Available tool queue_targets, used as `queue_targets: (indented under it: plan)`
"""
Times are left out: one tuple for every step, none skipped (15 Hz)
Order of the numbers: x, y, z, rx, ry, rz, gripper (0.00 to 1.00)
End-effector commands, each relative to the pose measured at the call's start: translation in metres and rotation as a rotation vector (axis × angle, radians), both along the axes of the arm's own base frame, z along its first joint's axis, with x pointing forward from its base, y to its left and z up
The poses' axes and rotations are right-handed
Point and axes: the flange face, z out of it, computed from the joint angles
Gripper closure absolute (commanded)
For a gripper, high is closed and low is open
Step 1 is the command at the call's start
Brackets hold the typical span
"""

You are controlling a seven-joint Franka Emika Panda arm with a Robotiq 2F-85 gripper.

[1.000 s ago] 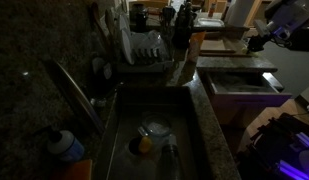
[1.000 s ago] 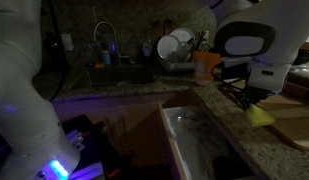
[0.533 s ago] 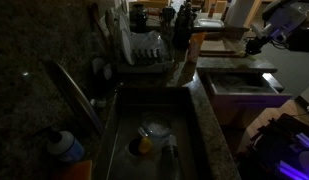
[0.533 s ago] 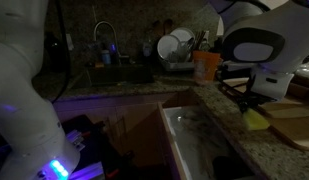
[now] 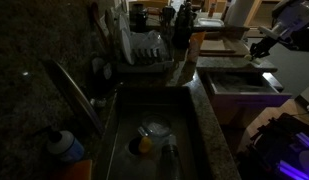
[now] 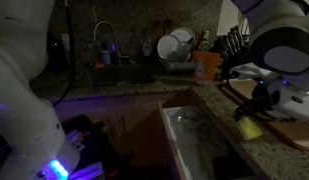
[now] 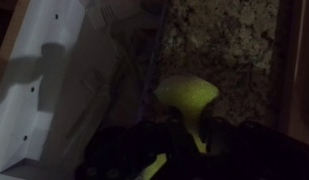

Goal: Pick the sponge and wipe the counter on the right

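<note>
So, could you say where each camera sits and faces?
An exterior view: above the sink, looking along it to the dish rack; arm at top corner.
An exterior view: low beside the counter, facing the faucet; arm in foreground, hand gripping the sponge.
Wrist view: down onto the sponge and counter.
Shared: the dish rack, in both exterior views.

Sponge (image 6: 250,128) over counter (image 6: 222,118); board (image 6: 292,130) just beside at 3 o'clock, dish rack (image 6: 174,48) well apart at 11 o'clock.
</note>
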Motion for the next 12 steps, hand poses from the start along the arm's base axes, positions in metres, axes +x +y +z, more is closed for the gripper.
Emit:
queue_targets:
  plan:
    - [-0.007, -0.027, -0.013, -0.064, 0.008, 0.048, 0.95]
    - [-0.011, -0.037, -0.015, -0.112, 0.013, 0.023, 0.95]
    - [-0.015, -0.045, -0.018, -0.136, 0.014, 0.007, 0.95]
    - [-0.019, -0.055, -0.019, -0.181, 0.017, -0.019, 0.95]
    - [-0.023, -0.062, -0.021, -0.218, 0.020, -0.047, 0.95]
    - [-0.027, -0.071, -0.022, -0.242, 0.025, -0.068, 0.95]
    - [-0.031, -0.078, -0.023, -0.258, 0.029, -0.086, 0.95]
    - [-0.033, -0.082, -0.024, -0.267, 0.036, -0.112, 0.95]
    - [-0.033, -0.084, -0.023, -0.259, 0.041, -0.122, 0.95]
    - [-0.032, -0.077, -0.022, -0.203, 0.054, -0.112, 0.95]
    - [-0.027, -0.070, -0.022, -0.182, 0.067, -0.100, 0.95]
    - [-0.015, -0.053, -0.023, -0.164, 0.081, -0.058, 0.95]
